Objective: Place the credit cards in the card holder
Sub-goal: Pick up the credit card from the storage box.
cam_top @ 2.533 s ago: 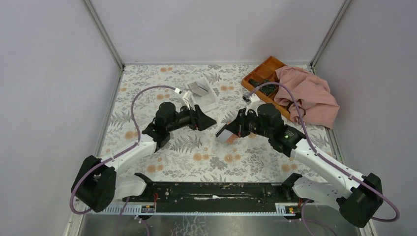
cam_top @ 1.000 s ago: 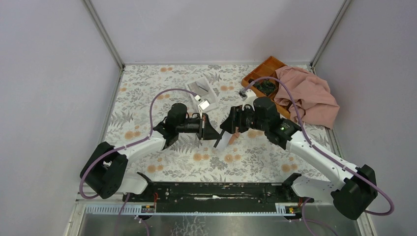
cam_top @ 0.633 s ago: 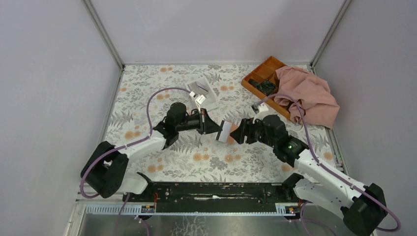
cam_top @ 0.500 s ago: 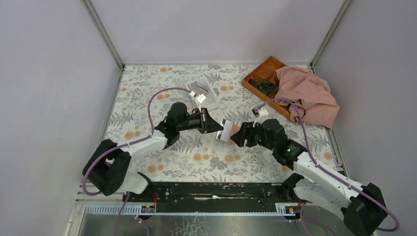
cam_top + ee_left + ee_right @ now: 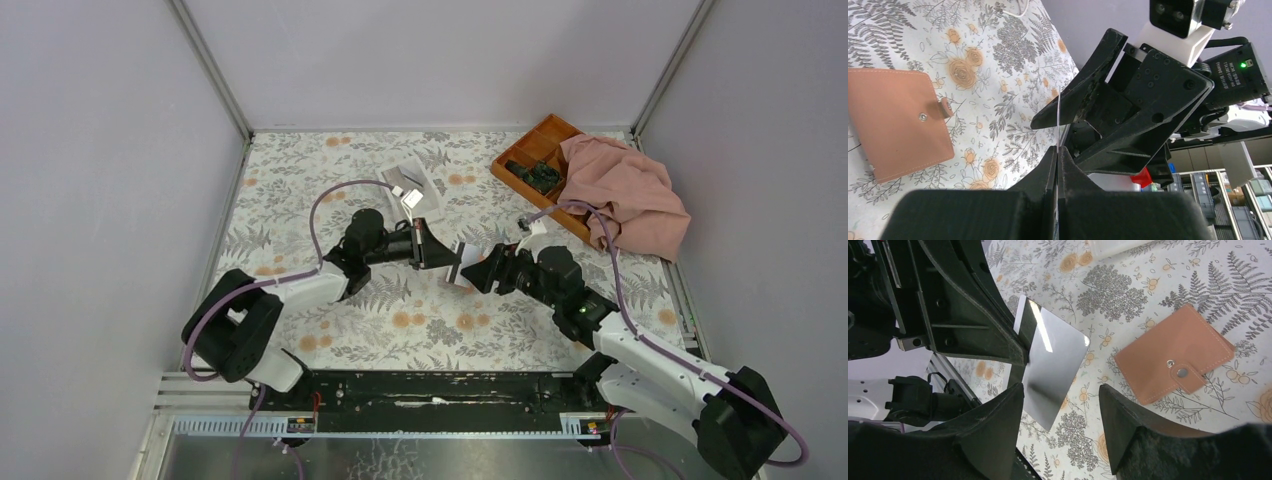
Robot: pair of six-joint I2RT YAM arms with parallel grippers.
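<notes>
The job is at an early stage. The card holder (image 5: 1175, 359) lies flat on the floral surface (image 5: 1148, 290), folded and with its snap tab unfastened, and no card shows in it. One of the credit cards (image 5: 1050, 367) is up in the air above the surface, just beside the holder in the right wrist view but not touching it. What is left, by my reading: get the holder open, slide this card in, then fetch any others — a greyish piece by the white box (image 5: 425, 200) at the far side may be one, though it is too small to tell.

The left claw (image 5: 1057, 155) is pressed together on the card's edge, the card showing edge-on as a thin line between its fingers. The right claw (image 5: 1060, 390) faces it with its two fingers (image 5: 993, 440) standing well apart — the card hangs in the gap ahead of them, and I see no contact with either finger.
</notes>
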